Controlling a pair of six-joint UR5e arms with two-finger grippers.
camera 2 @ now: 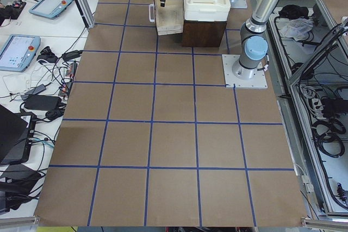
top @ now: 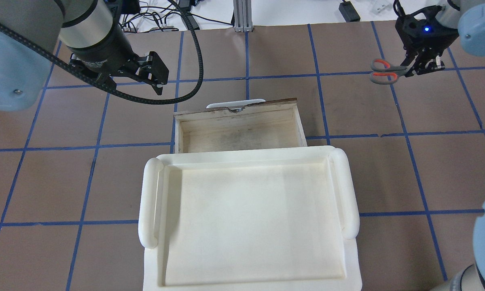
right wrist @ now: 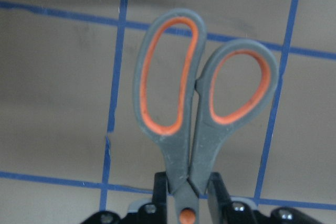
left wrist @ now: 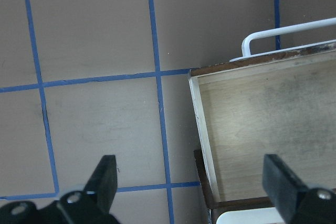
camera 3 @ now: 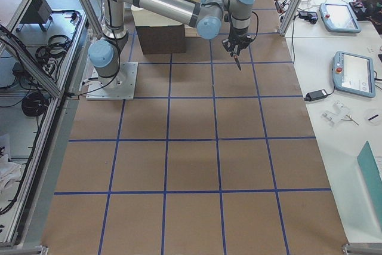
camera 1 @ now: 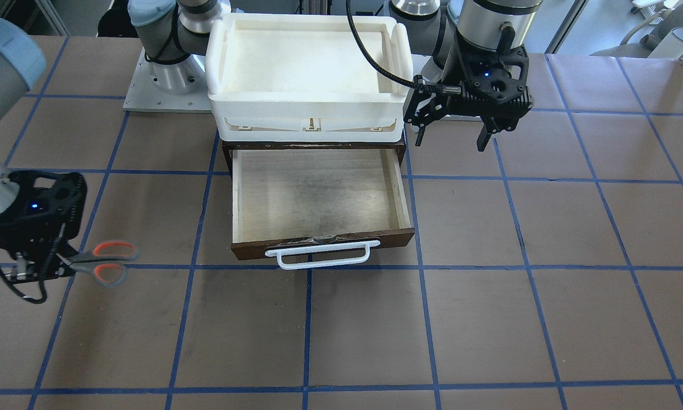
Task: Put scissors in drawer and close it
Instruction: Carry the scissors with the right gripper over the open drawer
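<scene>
The scissors [camera 1: 105, 262], grey handles lined orange-red, are held near their pivot by my right gripper [camera 1: 45, 267], handles sticking out toward the drawer; the blades are hidden. They hang above the table far off the drawer's side, as the overhead view [top: 384, 70] and right wrist view [right wrist: 194, 108] also show. The drawer [camera 1: 318, 193] is pulled open and empty, with a dark front panel and white bar handle [camera 1: 318, 256]. My left gripper [camera 1: 451, 142] is open and empty, hovering beside the drawer's back corner; the left wrist view shows its fingers [left wrist: 105, 179] wide apart.
A white plastic tray [camera 1: 307, 105] sits on top of the dark cabinet above the drawer. The table is brown with blue tape grid lines. Tablets and cables lie on side tables beyond the table's ends.
</scene>
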